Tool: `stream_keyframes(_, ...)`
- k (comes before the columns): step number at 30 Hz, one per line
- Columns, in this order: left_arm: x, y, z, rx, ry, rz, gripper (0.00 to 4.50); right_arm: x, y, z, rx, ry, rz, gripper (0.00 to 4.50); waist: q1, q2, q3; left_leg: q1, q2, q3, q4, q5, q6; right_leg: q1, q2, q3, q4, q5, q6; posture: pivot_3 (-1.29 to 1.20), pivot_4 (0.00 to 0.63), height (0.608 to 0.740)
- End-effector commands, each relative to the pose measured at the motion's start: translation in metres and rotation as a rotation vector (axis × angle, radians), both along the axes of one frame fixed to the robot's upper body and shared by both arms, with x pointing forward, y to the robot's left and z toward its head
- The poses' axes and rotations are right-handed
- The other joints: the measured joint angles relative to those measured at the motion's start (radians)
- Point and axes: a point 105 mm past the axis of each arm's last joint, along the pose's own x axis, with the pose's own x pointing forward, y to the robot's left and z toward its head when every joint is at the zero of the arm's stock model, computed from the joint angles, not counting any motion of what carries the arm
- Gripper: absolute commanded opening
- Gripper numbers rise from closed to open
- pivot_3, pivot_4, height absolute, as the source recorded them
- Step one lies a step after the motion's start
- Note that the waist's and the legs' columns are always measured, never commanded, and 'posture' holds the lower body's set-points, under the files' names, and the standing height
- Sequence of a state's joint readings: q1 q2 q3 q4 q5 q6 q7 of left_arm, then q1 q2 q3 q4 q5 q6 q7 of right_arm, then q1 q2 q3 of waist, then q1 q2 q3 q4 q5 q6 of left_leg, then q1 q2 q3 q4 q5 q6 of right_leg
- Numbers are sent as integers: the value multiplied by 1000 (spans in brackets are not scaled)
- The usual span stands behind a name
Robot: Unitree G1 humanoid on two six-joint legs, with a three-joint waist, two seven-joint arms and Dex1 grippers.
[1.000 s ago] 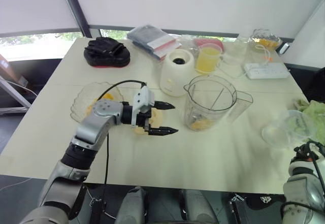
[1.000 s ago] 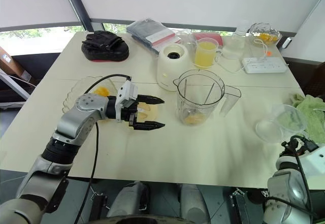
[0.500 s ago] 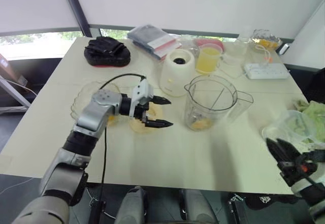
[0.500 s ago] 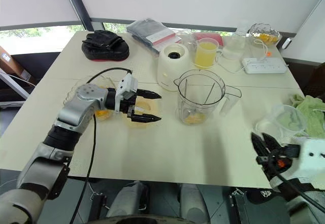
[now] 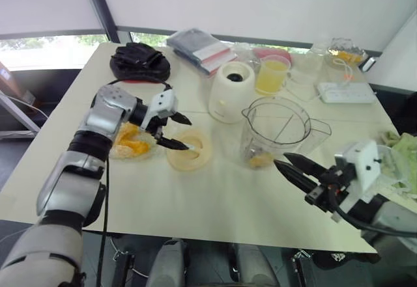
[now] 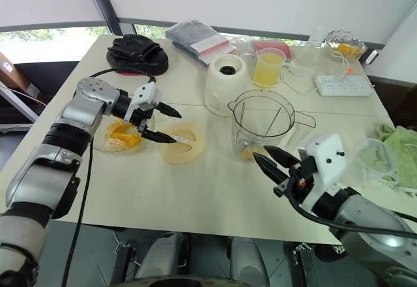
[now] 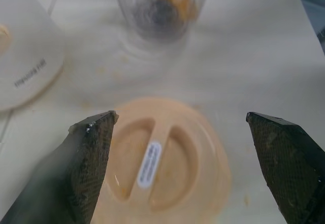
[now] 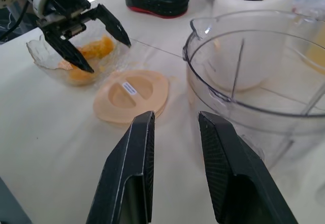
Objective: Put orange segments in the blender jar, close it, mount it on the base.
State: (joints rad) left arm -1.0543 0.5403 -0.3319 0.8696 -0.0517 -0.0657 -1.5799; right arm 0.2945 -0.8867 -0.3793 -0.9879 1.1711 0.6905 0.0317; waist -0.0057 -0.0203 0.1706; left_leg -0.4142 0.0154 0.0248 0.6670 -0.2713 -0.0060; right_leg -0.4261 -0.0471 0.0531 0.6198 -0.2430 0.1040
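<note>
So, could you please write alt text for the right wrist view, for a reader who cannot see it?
The right pincer, its two black fingers slightly apart and empty, points toward a pale-yellow round lid lying flat on the table. The clear blender jar stands beside it; beyond the lid, the open left pincer hangs by a glass bowl of orange segments.

No writing can be read anywhere. The pale-yellow lid [image 7: 161, 162], low in the left wrist frame, carries a small white sticker [image 7: 148, 164] with illegible print. At that frame's left edge, the base [image 7: 28, 69] bears a blurred dark line of lettering.
</note>
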Motion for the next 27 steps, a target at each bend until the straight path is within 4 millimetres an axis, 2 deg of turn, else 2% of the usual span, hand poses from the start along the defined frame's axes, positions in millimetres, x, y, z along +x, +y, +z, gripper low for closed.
stream_keyframes(1, 5, -3, -2, 100, -60, -67, 4317, 5, -1, 4, -18, -38, -16, 1383, 1, 0, 0, -1, 0, 0, 0, 0, 0, 0, 0, 0, -1, 0, 0, 0, 150, 740)
stream_keyframes(8, 12, -6, -18, 226, -123, -98, 4317, 3, -1, 2, -27, -64, -67, 1383, -1, -1, 0, -2, 0, -1, 0, -1, 1, -1, 1, -1, -1, 1, 2, 0, 150, 740)
stream_keyframes(11, 15, -9, -19, 229, -127, -89, 4317, 1, 1, 0, -19, -66, -89, 1383, -2, -1, 0, -2, 0, -1, 0, -1, 1, -1, 1, -2, 0, 2, 3, 0, 150, 740)
stream_keyframes(12, 16, -10, -17, 224, -132, -85, 3772, 0, 1, -1, -15, -64, -93, 1441, -3, -1, 0, -2, 0, -1, 0, -1, 1, -1, 1, -2, 0, 2, 3, 0, 150, 740)
stream_keyframes(13, 17, -11, -16, 221, -139, -79, 3495, -1, 2, -1, -10, -62, -96, 1441, -3, -1, 0, -2, 0, -1, 1, -1, 1, -1, 1, -2, 0, 2, 3, 0, 150, 740)
stream_keyframes(27, 20, -12, -26, 235, -121, -25, 3495, -3, 12, -6, 12, -51, -82, 1441, -5, -2, 0, 1, 0, -1, 3, -1, 1, -1, 1, -1, 8, 2, 3, 0, 150, 740)
